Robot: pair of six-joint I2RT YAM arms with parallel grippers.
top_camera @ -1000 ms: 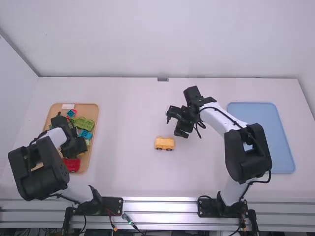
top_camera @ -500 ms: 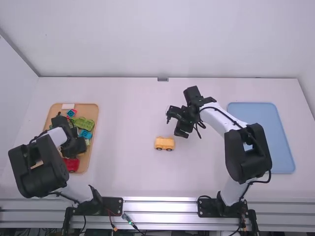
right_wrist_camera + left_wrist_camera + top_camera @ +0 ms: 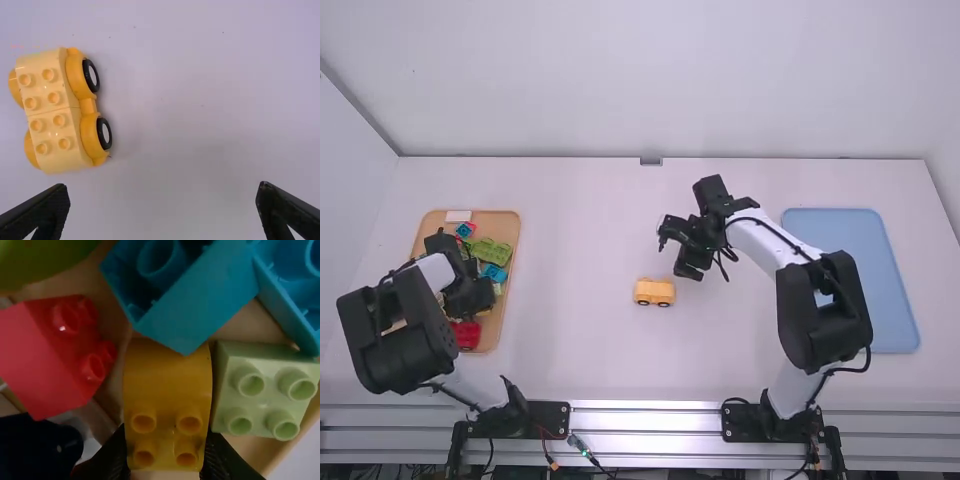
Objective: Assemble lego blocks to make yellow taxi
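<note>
My left gripper (image 3: 468, 296) is down in the wooden tray of blocks, its fingertips hidden from above. In the left wrist view, my left gripper (image 3: 166, 460) is shut on the studded end of a yellow block (image 3: 167, 400), one finger on each side. The block's rounded end touches a blue block (image 3: 205, 300). My right gripper (image 3: 688, 240) hangs over the middle of the table, behind and right of the yellow car (image 3: 654, 291). In the right wrist view, my right gripper (image 3: 162, 195) stands open and empty; the car (image 3: 55, 112) carries two studded yellow blocks side by side on its wheeled base.
The wooden tray (image 3: 507, 300) at the left holds several blocks. Close around the gripped block lie a pale green block (image 3: 265, 390) and a red block (image 3: 55, 350). A blue tray (image 3: 880, 270) lies at the right, beside the right arm.
The left arm has shifted slightly at its elbow and wrist, with its gripper staying over the wooden tray. The right arm and the car have kept still.
</note>
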